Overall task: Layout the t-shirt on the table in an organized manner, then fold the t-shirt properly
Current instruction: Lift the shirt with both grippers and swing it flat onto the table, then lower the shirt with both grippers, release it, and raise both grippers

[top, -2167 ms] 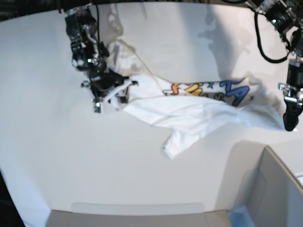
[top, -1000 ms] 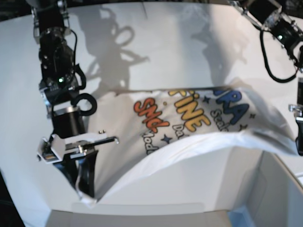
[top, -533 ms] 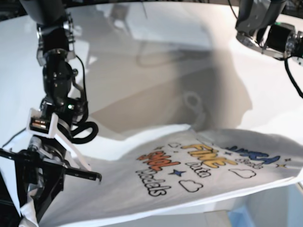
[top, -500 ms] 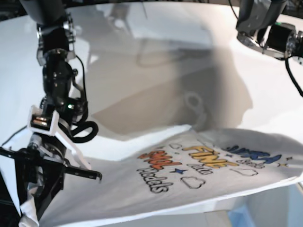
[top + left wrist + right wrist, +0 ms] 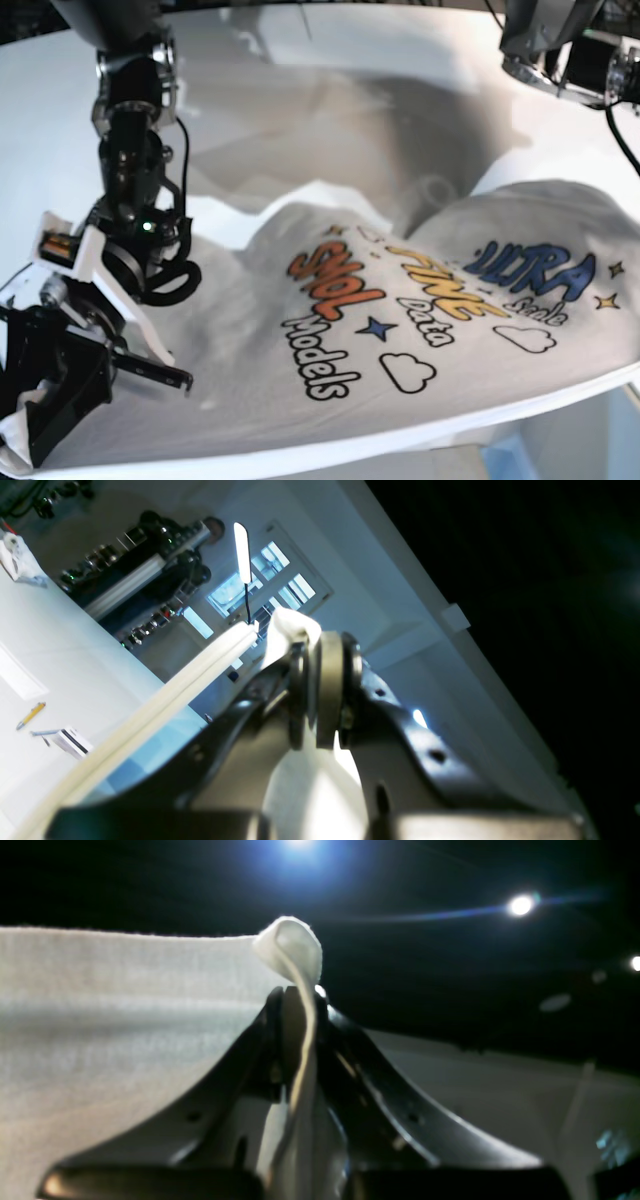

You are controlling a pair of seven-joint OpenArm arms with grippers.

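Observation:
The white t-shirt [image 5: 430,330] hangs stretched in the air above the table [image 5: 300,60], its colourful printed graphic facing up. My right gripper [image 5: 30,435] is at the lower left of the base view, shut on a shirt corner. In the right wrist view the gripper [image 5: 297,995] pinches a rolled hem of the t-shirt [image 5: 125,1005]. In the left wrist view my left gripper [image 5: 305,645] is shut on a bunched corner of the t-shirt [image 5: 287,625], and a taut hem runs away to the lower left. The base view shows only the left arm [image 5: 565,50], not its gripper.
The lifted shirt casts a broad shadow [image 5: 350,130] on the tabletop. A bluish-grey corner piece [image 5: 515,455] peeks out under the front hem. Behind the left gripper are a dark equipment rack [image 5: 130,570] and a yellow pen [image 5: 31,715] on a white surface.
The shirt has billowed upward and toward the camera, so the print looks larger and more spread. Both grippers kept their hold. The right arm shifted slightly.

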